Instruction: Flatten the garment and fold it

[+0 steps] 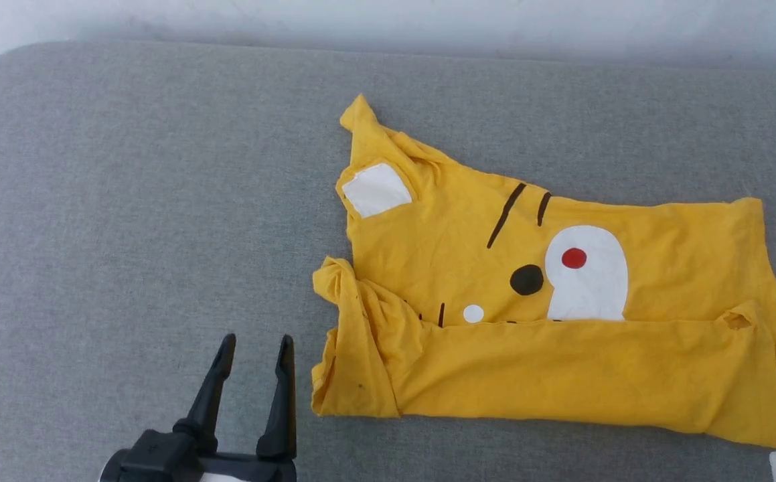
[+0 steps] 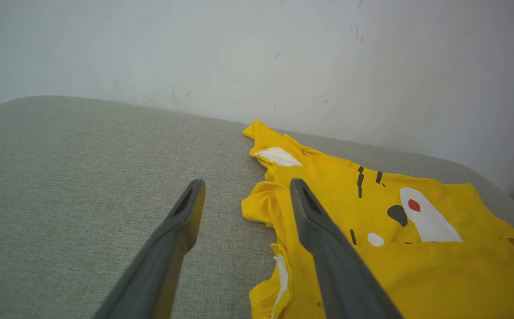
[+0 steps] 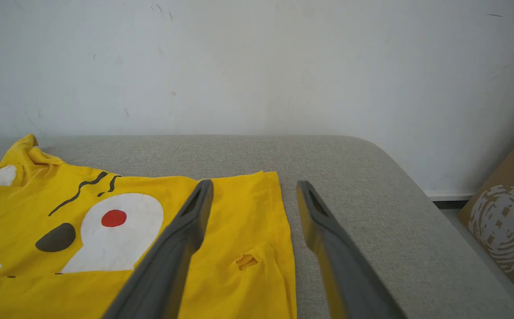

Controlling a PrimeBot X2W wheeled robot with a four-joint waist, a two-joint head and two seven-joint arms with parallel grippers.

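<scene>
Between our left end effector [image 1: 257, 339] and right end effector [image 3: 254, 184] lies the garment [image 1: 548, 348], half-folded on the counter [image 1: 126, 201], long axis running from one to the other. Both gape wide, holding nothing.

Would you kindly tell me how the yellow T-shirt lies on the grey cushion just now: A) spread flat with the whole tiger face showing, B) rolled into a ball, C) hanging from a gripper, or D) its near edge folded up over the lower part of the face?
D: the garment has its near strip doubled over the bottom of the white muzzle patch, cutting it off in a straight line.
</scene>
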